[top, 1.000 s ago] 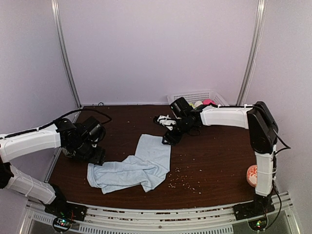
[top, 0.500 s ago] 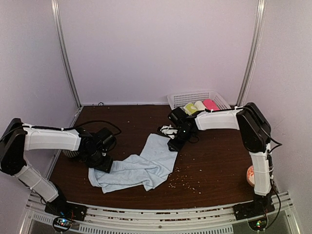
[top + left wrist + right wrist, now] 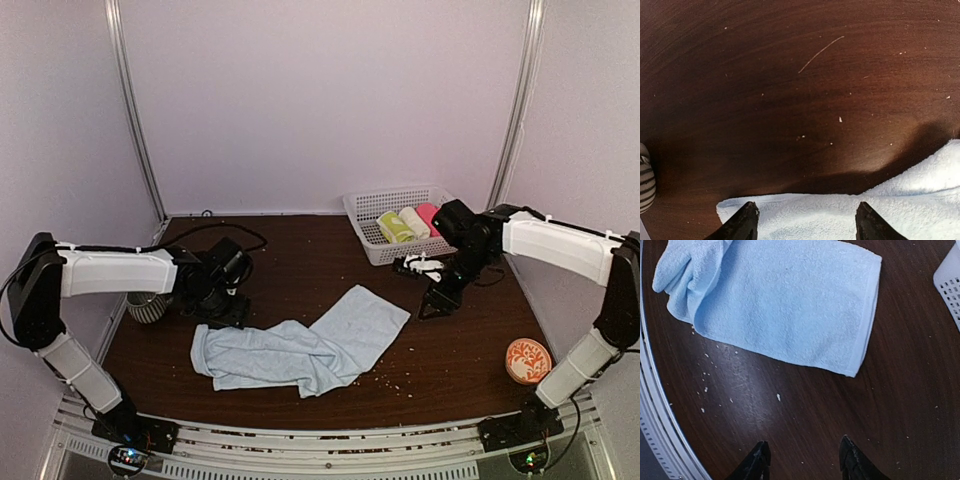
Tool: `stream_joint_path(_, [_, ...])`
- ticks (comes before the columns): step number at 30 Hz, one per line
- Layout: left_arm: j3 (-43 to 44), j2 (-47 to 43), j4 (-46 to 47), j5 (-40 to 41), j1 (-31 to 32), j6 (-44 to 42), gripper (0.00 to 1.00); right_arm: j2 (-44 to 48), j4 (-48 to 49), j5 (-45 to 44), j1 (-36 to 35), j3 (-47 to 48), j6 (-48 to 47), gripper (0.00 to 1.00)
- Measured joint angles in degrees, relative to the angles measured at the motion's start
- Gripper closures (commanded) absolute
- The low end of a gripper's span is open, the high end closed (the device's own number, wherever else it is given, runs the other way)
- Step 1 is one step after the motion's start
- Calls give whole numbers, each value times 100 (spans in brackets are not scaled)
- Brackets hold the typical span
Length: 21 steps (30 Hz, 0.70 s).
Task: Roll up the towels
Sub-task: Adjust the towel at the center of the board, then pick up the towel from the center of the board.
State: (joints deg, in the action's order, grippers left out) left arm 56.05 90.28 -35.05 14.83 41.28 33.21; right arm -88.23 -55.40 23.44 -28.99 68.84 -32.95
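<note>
The pale blue towel (image 3: pixel 300 345) lies crumpled across the table's front middle, its right end flat (image 3: pixel 785 305). My left gripper (image 3: pixel 226 312) hangs open over the towel's left back edge (image 3: pixel 840 215), one dark fingertip (image 3: pixel 746 220) on each side and nothing between them. The right gripper (image 3: pixel 434 304) stands open above bare wood (image 3: pixel 802 457), just right of the towel's right corner and apart from it. A yellow-green rolled towel (image 3: pixel 391 228) lies in the white basket (image 3: pixel 370 205).
The basket at the back right also holds a cream roll (image 3: pixel 413 222) and a pink roll (image 3: pixel 432 217); its corner (image 3: pixel 950 285) shows in the right wrist view. A striped cup (image 3: pixel 147 306) stands by the left arm. An orange patterned dish (image 3: pixel 527 360) sits front right. Crumbs dot the table.
The right gripper dragged the towel's far corner to the right, let it go and moved off to the right. The left gripper slid right to the towel's left edge.
</note>
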Motion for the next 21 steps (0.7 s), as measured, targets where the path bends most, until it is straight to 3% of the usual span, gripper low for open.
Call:
stream_joint_path(4, [-7,-105,74,35,0,-59,32,494,555,-586,136,-675,-802,54])
stream_joint_path(8, [-85,-295,118,31,0,-57,30,70,1064,-997,133,-951,-1305,53])
stream_joint_path(21, [-544,-599,2,295,-22,181,24,-1851,1582,-684,133,299,-1051,57])
